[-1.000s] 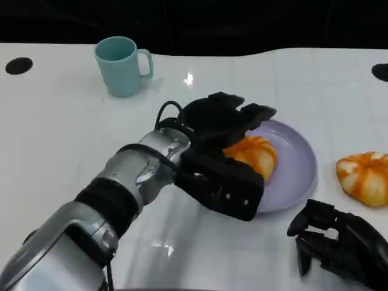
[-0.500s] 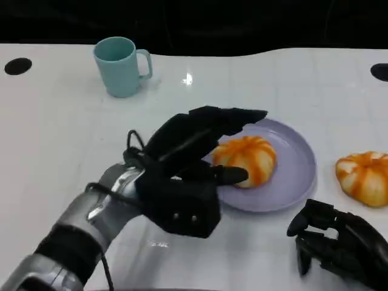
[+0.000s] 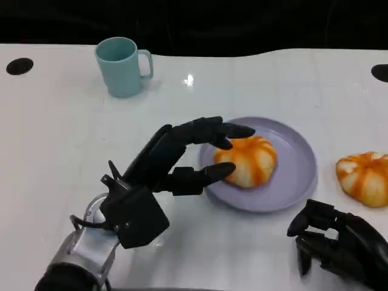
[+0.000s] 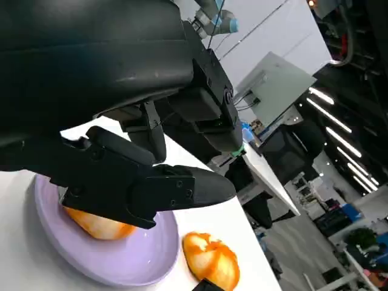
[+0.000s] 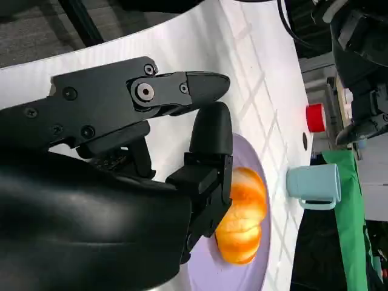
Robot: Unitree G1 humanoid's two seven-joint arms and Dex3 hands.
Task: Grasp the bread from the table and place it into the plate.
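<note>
While fingers stay off it: bread (image 3: 245, 160) lies on the plate (image 3: 297, 176), just past the left hand's fingertips.
Bread: round, lobed bun, orange-glazed with pale seams, soft-looking.
Plate: smooth lilac disc, shallow rim.
Second bun (image 3: 364, 177): same make, on white glossy table (image 3: 60, 139), beyond the right hand.
Left hand (image 3: 173, 167): released, fingers spread and extended toward the plate, holding nothing.
Right hand (image 3: 336, 245): resting on table, fingers curled in, empty.
Mug (image 3: 122, 65): teal, matte, well beyond left hand.
</note>
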